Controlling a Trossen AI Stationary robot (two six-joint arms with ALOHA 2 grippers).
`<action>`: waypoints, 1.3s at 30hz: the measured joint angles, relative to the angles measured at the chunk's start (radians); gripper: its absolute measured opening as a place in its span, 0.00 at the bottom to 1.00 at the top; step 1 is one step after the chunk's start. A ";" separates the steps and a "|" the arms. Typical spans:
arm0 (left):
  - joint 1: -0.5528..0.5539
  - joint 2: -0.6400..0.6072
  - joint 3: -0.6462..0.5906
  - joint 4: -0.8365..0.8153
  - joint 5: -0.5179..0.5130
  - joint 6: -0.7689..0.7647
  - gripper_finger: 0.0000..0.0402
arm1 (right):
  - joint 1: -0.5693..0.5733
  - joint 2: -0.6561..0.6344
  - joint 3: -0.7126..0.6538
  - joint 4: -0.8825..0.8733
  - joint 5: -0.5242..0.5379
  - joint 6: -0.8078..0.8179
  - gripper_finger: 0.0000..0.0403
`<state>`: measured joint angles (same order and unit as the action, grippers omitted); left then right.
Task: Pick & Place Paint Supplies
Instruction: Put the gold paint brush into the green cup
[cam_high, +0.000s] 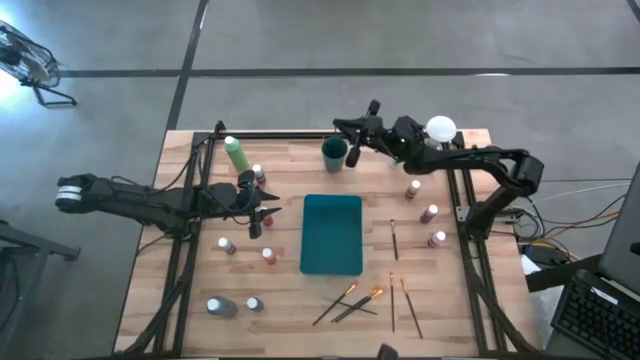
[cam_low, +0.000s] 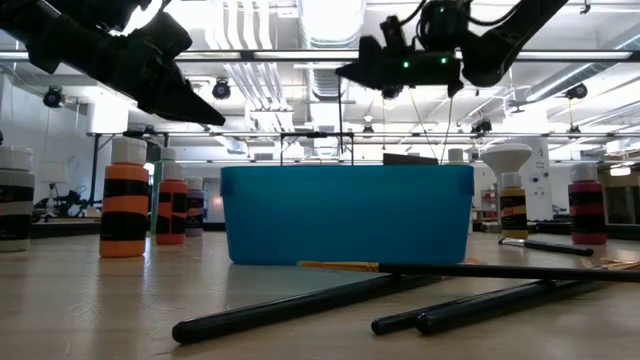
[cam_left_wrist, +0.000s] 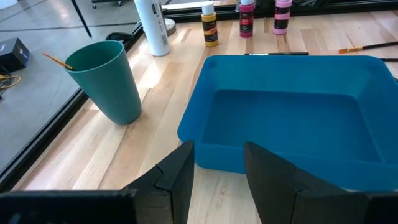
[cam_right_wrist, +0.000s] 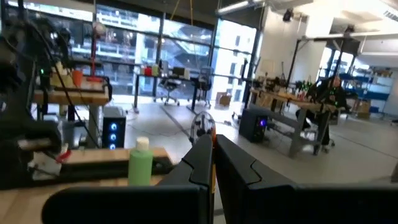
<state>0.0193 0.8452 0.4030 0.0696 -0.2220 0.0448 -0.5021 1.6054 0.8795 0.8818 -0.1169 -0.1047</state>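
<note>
While the left gripper (cam_high: 268, 213) hovers open at nine o'clock of the flat teal rectangular tray (cam_high: 331, 234), paint supplies lie scattered.

At one o'clock, the right gripper (cam_high: 345, 127) pinches a thin wooden-handled brush (cam_right_wrist: 212, 158) above the dark green plastic cup (cam_high: 334, 153).

A grey concrete floor (cam_high: 300, 40), crossed by dark lines, is seen around the pale wooden bench (cam_high: 290, 300). Beyond the bench's far edge, tall glass windows (cam_right_wrist: 124, 43) are lit by daylight. White ceiling ducts (cam_low: 330, 25) are seen overhead, and cluttered work desks (cam_right_wrist: 292, 102) and office chairs (cam_right_wrist: 169, 92) are ranged across the room.
</note>
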 joint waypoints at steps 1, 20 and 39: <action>0.000 0.000 0.000 0.000 0.000 0.000 0.36 | -0.004 0.011 0.000 -0.001 0.000 0.001 0.02; 0.000 0.000 0.000 -0.001 0.000 0.000 0.36 | -0.020 0.195 -0.001 0.079 -0.023 0.076 0.02; 0.000 0.000 0.000 -0.002 0.000 0.000 0.36 | -0.026 0.258 -0.001 0.039 -0.015 0.098 0.02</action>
<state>0.0189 0.8452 0.4030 0.0673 -0.2222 0.0444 -0.5285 1.8637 0.8787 0.9205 -0.1318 -0.0071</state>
